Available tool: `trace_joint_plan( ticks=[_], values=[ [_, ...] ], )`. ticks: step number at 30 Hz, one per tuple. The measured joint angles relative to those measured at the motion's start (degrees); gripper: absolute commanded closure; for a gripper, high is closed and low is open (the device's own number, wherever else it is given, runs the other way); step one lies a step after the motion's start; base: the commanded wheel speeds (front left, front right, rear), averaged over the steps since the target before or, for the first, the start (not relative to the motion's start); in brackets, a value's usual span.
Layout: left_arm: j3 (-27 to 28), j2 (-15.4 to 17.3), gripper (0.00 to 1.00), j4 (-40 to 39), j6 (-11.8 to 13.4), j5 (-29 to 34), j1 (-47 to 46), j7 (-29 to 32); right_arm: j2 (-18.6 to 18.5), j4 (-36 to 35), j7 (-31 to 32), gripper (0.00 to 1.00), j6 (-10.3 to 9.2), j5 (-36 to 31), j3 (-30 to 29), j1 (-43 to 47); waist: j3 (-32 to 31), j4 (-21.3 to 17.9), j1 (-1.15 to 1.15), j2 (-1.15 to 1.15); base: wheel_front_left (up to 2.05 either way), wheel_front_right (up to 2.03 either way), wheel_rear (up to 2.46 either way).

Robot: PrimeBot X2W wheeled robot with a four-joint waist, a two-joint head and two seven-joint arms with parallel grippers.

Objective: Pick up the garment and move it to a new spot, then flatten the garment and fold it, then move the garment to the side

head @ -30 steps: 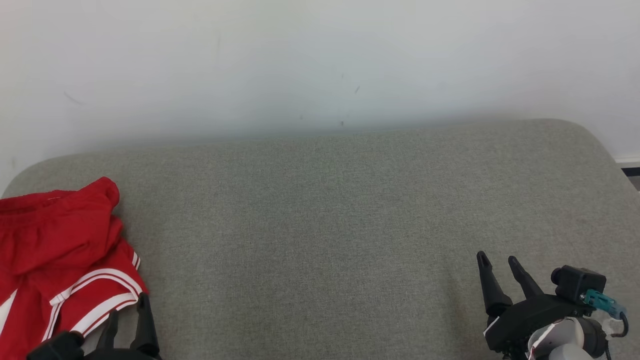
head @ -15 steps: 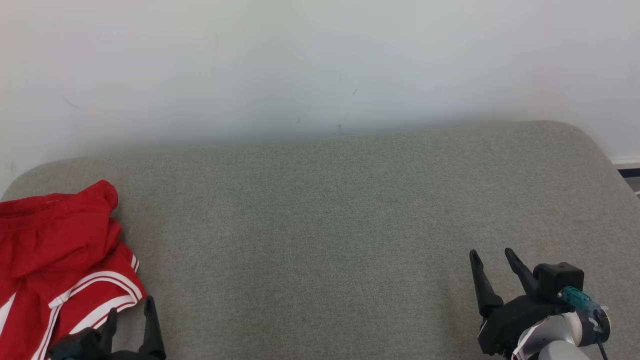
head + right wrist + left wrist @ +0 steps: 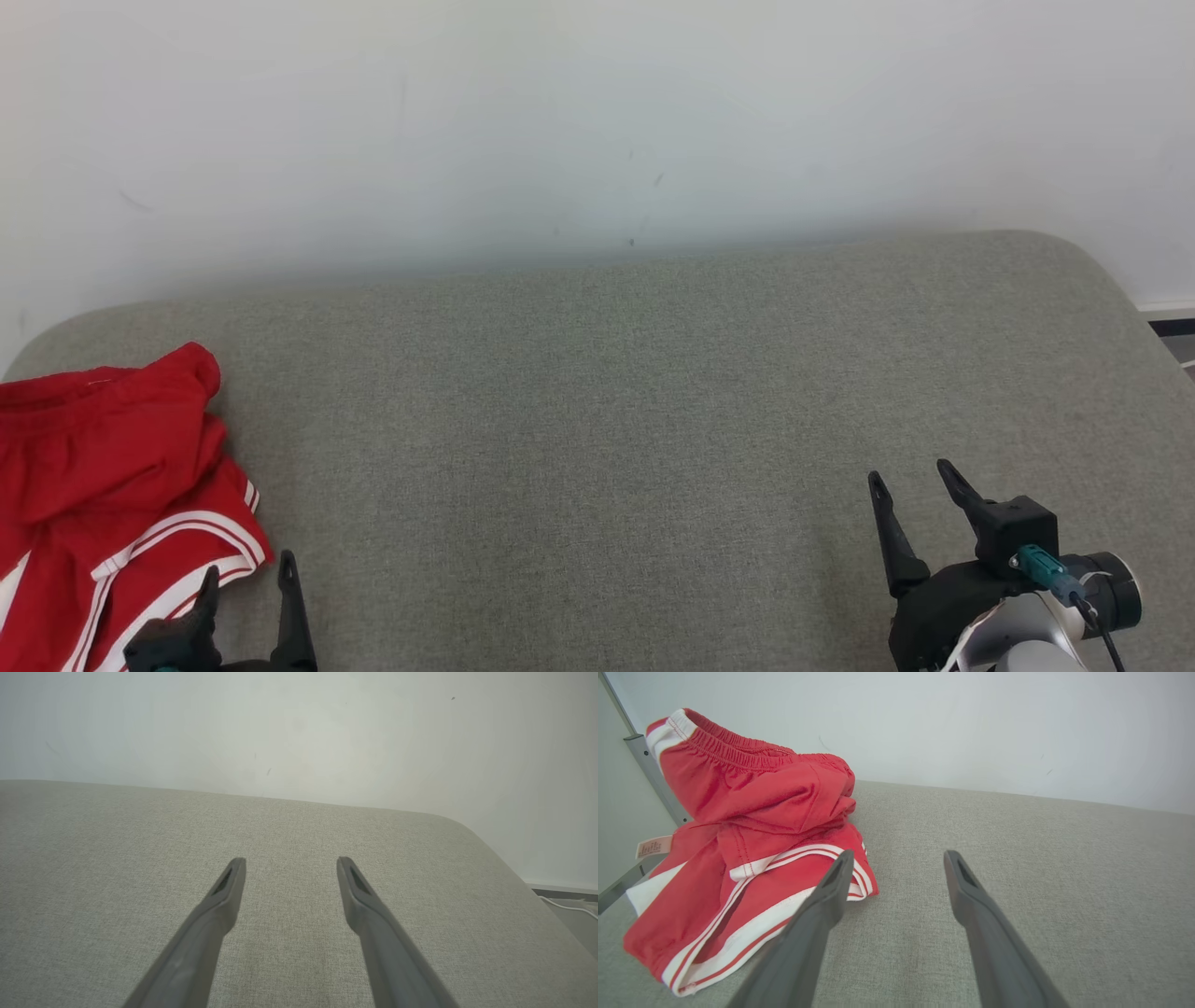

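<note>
Right end effector (image 3: 908, 469) slightly further left

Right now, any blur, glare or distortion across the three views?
Head view: even light, no glare, cushion far edge hazy. Left wrist view: shorts sharp, left gripper fingers soft near lens. Right wrist view: right gripper likewise, no glare.

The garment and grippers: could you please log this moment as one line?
garment: red shorts, bunched, left end of grey cushion | left gripper: open, empty, by its hem | right gripper: open, empty, over cushion
</note>
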Motion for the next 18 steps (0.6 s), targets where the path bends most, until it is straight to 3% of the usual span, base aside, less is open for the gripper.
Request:
trace_joint_plan(
  ticks=[18],
  values=[
    [2.23, -0.36, 0.0, -2.11, 0.01, 0.29, 1.75, 0.85, 1.45, -0.21, -0.78, 0.0, 0.0, 0.2, -6.24, 0.29, -0.14, -0.23, 0.0, 0.0, 0.0, 0.0, 0.0]
  ],
)
